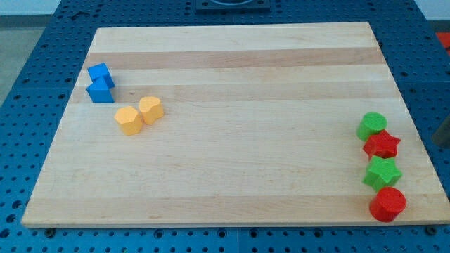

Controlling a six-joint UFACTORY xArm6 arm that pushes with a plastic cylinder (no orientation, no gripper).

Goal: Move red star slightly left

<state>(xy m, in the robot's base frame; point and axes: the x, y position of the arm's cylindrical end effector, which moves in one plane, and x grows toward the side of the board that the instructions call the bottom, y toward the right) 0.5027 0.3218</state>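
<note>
my tip can't really be made out, just a dark bit (442, 131) at the view's right edge, with the red star (382, 145) sat just left of it, wedged between the green cylinder (371, 126) and green star (382, 173).

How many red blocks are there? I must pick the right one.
2, both near the view's right edge: the red star below the green cylinder, and a red block lowest. None seems hidden.

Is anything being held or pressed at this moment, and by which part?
Nothing is held. My tip isn't clearly in view, and the red star sits untouched between the green cylinder and green star.
</note>
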